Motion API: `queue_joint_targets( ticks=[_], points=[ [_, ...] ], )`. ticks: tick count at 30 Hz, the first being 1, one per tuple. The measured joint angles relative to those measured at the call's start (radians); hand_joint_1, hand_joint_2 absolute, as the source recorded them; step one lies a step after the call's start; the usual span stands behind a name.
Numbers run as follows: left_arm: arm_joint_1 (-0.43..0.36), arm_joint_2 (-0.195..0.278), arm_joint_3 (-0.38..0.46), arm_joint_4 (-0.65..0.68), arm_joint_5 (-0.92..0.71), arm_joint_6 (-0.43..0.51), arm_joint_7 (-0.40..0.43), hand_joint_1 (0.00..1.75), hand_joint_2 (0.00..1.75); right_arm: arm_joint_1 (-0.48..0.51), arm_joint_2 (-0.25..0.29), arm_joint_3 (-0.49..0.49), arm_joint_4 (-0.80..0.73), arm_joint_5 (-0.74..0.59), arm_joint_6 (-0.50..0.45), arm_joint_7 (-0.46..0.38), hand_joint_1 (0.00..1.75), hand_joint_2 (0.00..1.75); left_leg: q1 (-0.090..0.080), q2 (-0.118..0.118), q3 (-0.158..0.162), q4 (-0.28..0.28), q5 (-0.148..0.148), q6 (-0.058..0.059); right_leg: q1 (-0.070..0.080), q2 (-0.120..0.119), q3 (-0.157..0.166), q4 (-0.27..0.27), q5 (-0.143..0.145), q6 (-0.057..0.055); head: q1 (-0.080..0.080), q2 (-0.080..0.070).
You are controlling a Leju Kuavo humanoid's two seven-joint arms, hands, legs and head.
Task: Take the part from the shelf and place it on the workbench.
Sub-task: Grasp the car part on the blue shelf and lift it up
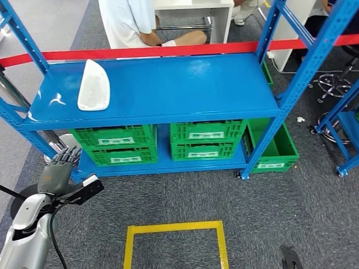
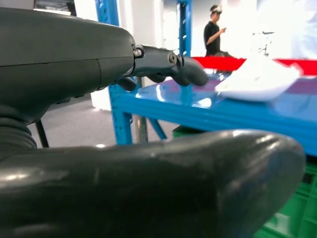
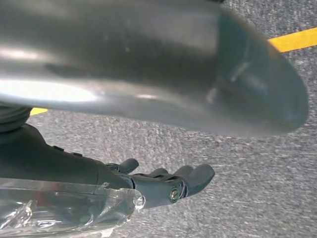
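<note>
The part (image 1: 93, 85) is a white, rounded-triangular shell lying flat on the left of the blue shelf's top board (image 1: 178, 89). In the left wrist view the part (image 2: 258, 80) lies on the blue board a short way beyond my fingers (image 2: 170, 63). My left hand (image 1: 59, 171) is raised in front of the shelf's lower left corner, below the part, fingers spread and holding nothing. My right hand (image 3: 160, 186) hangs over grey carpet near a yellow line, fingers stretched out and empty.
Green crates (image 1: 114, 144) (image 1: 203, 139) fill the lower shelf, and another green crate (image 1: 275, 151) stands at the shelf's right end. A red tape (image 1: 169, 50) runs behind the top board. A person (image 1: 131, 22) sits beyond it. A yellow floor square (image 1: 175, 227) lies in front.
</note>
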Motion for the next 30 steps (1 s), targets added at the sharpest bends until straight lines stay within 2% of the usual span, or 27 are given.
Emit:
queue_joint_targets(
  ticks=[7,10,12,13,14,16,17,18,19,20,21,23,24,25,26,28,29,30],
  points=[
    [0.000,0.000,0.000,0.000,0.000,0.000,0.000,0.00,0.00,0.000,0.000,0.000,0.000,0.000,0.000,0.000,0.00,0.00,0.000,0.000,0.001,-0.001,-0.001,0.000,0.000,0.000,0.000,0.000,0.000,0.000,0.000,0.000],
    [-0.001,0.000,0.000,-0.002,0.002,0.001,-0.001,0.00,0.00,-0.004,0.000,0.000,0.000,0.001,0.000,0.000,0.00,0.00,0.003,-0.001,0.005,-0.011,-0.012,0.005,0.002,-0.003,0.000,0.000,-0.003,0.004,0.001,0.000],
    [-0.001,0.000,0.000,-0.004,0.004,0.003,-0.002,0.00,0.00,-0.011,0.000,0.000,0.000,0.002,0.000,-0.001,0.00,0.00,0.007,-0.001,0.012,-0.016,-0.018,0.013,0.002,-0.007,-0.010,0.024,-0.022,0.011,0.002,0.000],
    [0.000,0.000,0.000,-0.005,0.005,0.003,-0.003,0.00,0.00,-0.014,0.000,0.000,0.000,0.003,-0.001,-0.001,0.00,0.00,0.008,-0.001,0.017,-0.017,-0.021,0.018,0.002,-0.008,-0.048,0.098,-0.054,0.015,0.004,0.000],
    [0.003,0.000,0.001,-0.005,0.007,0.003,-0.004,0.00,0.00,-0.015,0.000,0.000,0.000,0.005,-0.001,-0.002,0.00,0.00,0.008,-0.002,0.032,-0.018,-0.032,0.021,0.001,-0.010,-0.095,0.161,-0.052,0.018,0.007,0.000],
    [0.006,0.001,0.002,-0.005,0.009,0.003,-0.004,0.00,0.00,-0.016,0.000,0.000,0.000,0.007,-0.003,-0.003,0.00,0.00,0.006,-0.006,0.070,-0.022,-0.061,0.010,0.002,-0.009,-0.136,0.154,0.005,0.010,0.011,0.000],
    [0.006,0.001,0.002,-0.005,0.010,0.003,-0.004,0.00,0.00,-0.016,0.000,0.000,0.000,0.008,-0.003,-0.003,0.00,0.00,0.005,-0.008,0.087,-0.025,-0.074,0.001,0.002,-0.008,-0.122,0.088,0.057,0.002,0.011,0.000],
    [0.004,0.001,0.001,-0.006,0.010,0.002,-0.004,0.00,0.00,-0.017,0.000,0.000,0.000,0.008,-0.003,-0.003,0.00,0.00,0.005,-0.008,0.094,-0.025,-0.083,-0.009,0.001,-0.007,-0.099,0.030,0.076,-0.007,0.011,0.000],
    [0.003,0.001,0.001,-0.007,0.010,0.003,-0.004,0.00,0.00,-0.017,0.000,0.000,0.000,0.009,-0.003,-0.003,0.00,0.00,0.005,-0.007,0.088,-0.010,-0.093,-0.015,0.000,-0.007,-0.096,0.028,0.075,-0.013,0.010,0.000],
    [0.000,0.001,0.000,-0.007,0.010,0.002,-0.004,0.00,0.00,-0.018,0.000,0.000,0.000,0.009,-0.003,-0.003,0.00,0.00,0.005,-0.007,0.069,0.029,-0.113,-0.020,-0.002,-0.007,-0.093,0.026,0.074,-0.018,0.009,0.000],
    [-0.001,0.001,0.001,-0.008,0.011,0.002,-0.004,0.00,0.00,-0.018,0.000,0.000,0.000,0.009,-0.003,-0.003,0.00,0.00,0.005,-0.006,0.034,0.093,-0.142,-0.024,-0.003,-0.008,-0.090,0.025,0.072,-0.022,0.008,0.000],
    [-0.002,0.001,0.002,-0.008,0.011,0.001,-0.004,0.00,0.00,-0.018,0.000,0.000,0.000,0.009,-0.003,-0.003,0.00,0.00,0.006,-0.006,-0.060,0.247,-0.195,-0.029,-0.003,-0.009,-0.085,0.025,0.066,-0.027,0.007,0.000],
    [0.000,0.001,0.002,-0.008,0.011,0.000,-0.004,0.00,0.00,-0.018,0.000,0.000,0.000,0.010,-0.003,-0.003,0.00,0.00,0.006,-0.006,-0.096,0.295,-0.199,-0.030,-0.003,-0.009,-0.082,0.025,0.063,-0.028,0.007,0.000],
    [0.002,0.001,0.002,-0.008,0.011,-0.001,-0.004,0.00,0.00,-0.017,0.000,0.000,0.000,0.011,-0.003,-0.003,0.00,0.00,0.006,-0.006,-0.114,0.305,-0.181,-0.028,-0.003,-0.008,-0.077,0.025,0.059,-0.028,0.007,0.000],
    [0.003,0.001,0.002,-0.008,0.011,-0.001,-0.004,0.00,0.00,-0.017,0.000,-0.001,0.000,0.012,-0.003,-0.003,0.00,0.00,0.005,-0.006,-0.110,0.275,-0.143,-0.025,-0.003,-0.008,-0.070,0.025,0.055,-0.027,0.007,0.000],
    [0.000,0.002,0.002,-0.008,0.011,-0.002,-0.004,0.00,0.00,-0.018,0.000,-0.001,0.000,0.013,-0.003,-0.003,0.00,0.00,0.003,-0.004,-0.064,0.143,-0.051,-0.016,-0.002,-0.006,-0.056,0.025,0.046,-0.022,0.007,0.000],
    [-0.002,0.002,0.002,-0.008,0.011,-0.002,-0.004,0.00,0.00,-0.018,0.000,-0.001,0.000,0.014,-0.003,-0.003,0.00,0.00,0.001,-0.002,-0.037,0.071,-0.018,-0.010,0.000,-0.004,-0.052,0.026,0.041,-0.017,0.006,0.000],
    [-0.004,0.003,0.002,-0.008,0.010,-0.002,-0.004,0.00,0.00,-0.018,0.000,-0.001,0.000,0.015,-0.003,-0.003,0.00,0.00,-0.001,-0.001,-0.020,0.024,-0.003,-0.005,0.002,-0.003,-0.050,0.026,0.035,-0.012,0.008,0.000]
  ],
)
